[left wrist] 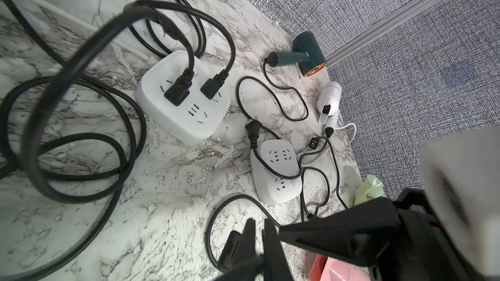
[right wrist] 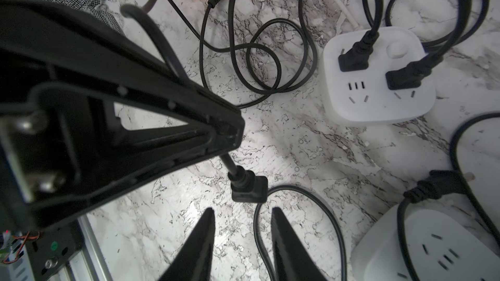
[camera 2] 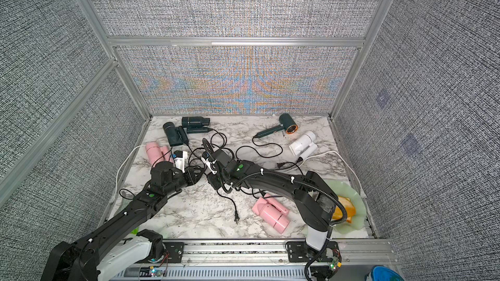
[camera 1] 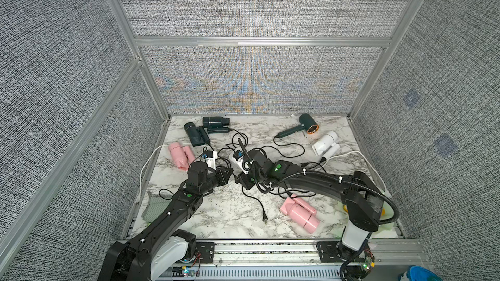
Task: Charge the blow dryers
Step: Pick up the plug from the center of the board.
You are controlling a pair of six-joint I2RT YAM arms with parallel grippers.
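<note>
Nearest us, a pink barrel-shaped blow dryer [camera 1: 299, 213] lies at the near right of the white marble-patterned worktop [camera 1: 221, 217]. Its long axis runs from near right to far left, and its handle is folded alongside.

At mid-worktop we see the left gripper [right wrist: 232, 133] clenched on a black cord [right wrist: 227, 162] just behind its loose black plug [right wrist: 250, 189]. The plug sits just ahead of the right gripper [right wrist: 241, 210], whose jaws stand apart, released.

Beyond them, one white square socket block [left wrist: 184, 104] carries two plugs, and a second socket block [left wrist: 276, 182] has a cord lying across it.

Further left, a second pink dryer [camera 1: 178, 154] lies roughly near-to-far. At the far right, the white dryer [camera 1: 326, 141] lies diagonally.

Along the back we find:
- a dark teal dryer [camera 1: 193, 135] set diagonally;
- another teal dryer [camera 1: 216, 121] lying parallel to the back wall;
- the copper-ringed teal dryer [camera 1: 308, 124], its handle stretched toward the near left.
</note>
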